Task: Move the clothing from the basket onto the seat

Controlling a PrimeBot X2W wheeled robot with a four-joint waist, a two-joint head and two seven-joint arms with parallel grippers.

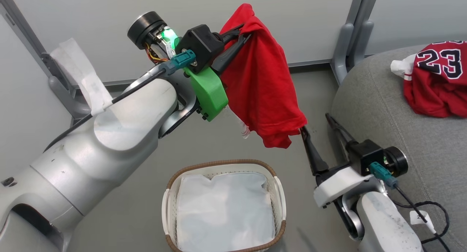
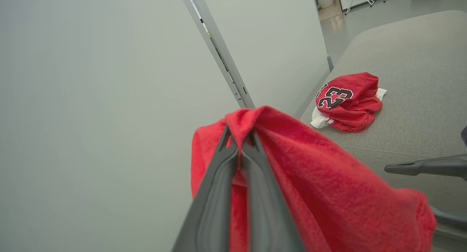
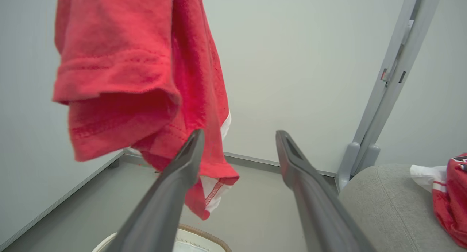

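A red garment (image 1: 261, 80) hangs in the air above the basket (image 1: 279, 193), pinched at its top by my left gripper (image 1: 242, 33), which is shut on it. The same cloth drapes over the closed fingers in the left wrist view (image 2: 310, 179) and hangs at the upper left of the right wrist view (image 3: 138, 73). The basket holds just its white liner (image 1: 224, 212). A red jersey (image 1: 437, 80) numbered 23 lies crumpled on the grey seat (image 1: 394, 135). My right gripper (image 1: 315, 124) stands open and empty beside the seat, just below the hanging garment's hem.
Pale partition walls with grey metal posts (image 1: 352, 37) close off the back. The floor (image 1: 328, 84) between basket and wall is grey. A black cable (image 1: 430, 215) trails over the seat's near side by my right arm.
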